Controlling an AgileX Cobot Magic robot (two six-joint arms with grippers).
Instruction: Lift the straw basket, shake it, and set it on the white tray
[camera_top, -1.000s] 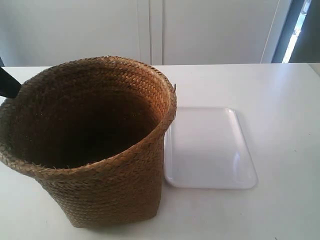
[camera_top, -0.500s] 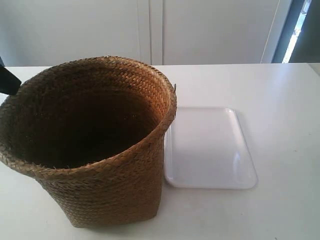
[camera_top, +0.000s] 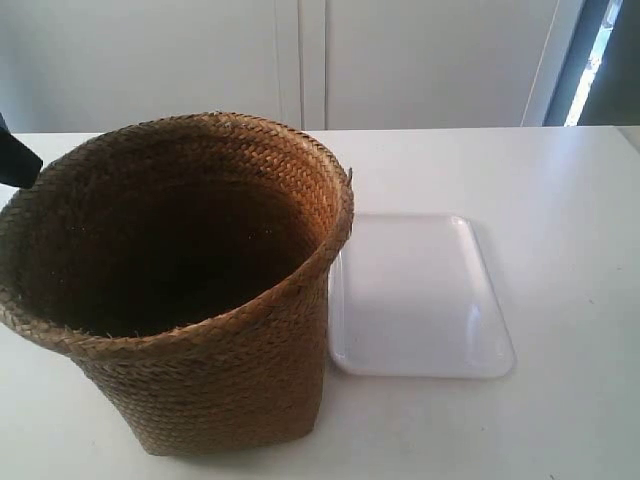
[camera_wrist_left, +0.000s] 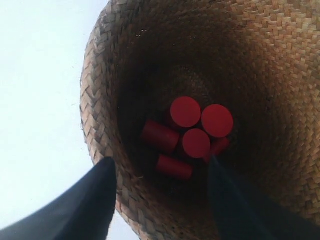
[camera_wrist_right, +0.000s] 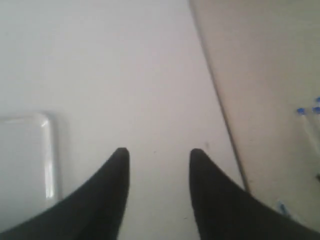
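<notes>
Holding red cylinders (camera_wrist_left: 196, 142), the round brown braided-straw basket (camera_top: 200, 380) stands just beside a glossy white rectangular tray (camera_top: 415, 300); left gripper (camera_wrist_left: 160, 161) hovers by its rim, fingers apart; right gripper (camera_wrist_right: 159, 150) likewise spread.

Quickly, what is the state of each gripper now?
Left gripper: open, hovering by the straw basket rim.
Right gripper: open, holding nothing.

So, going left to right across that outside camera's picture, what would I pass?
Black finger at the picture's edge → straw basket → white tray, all on the white table.
</notes>
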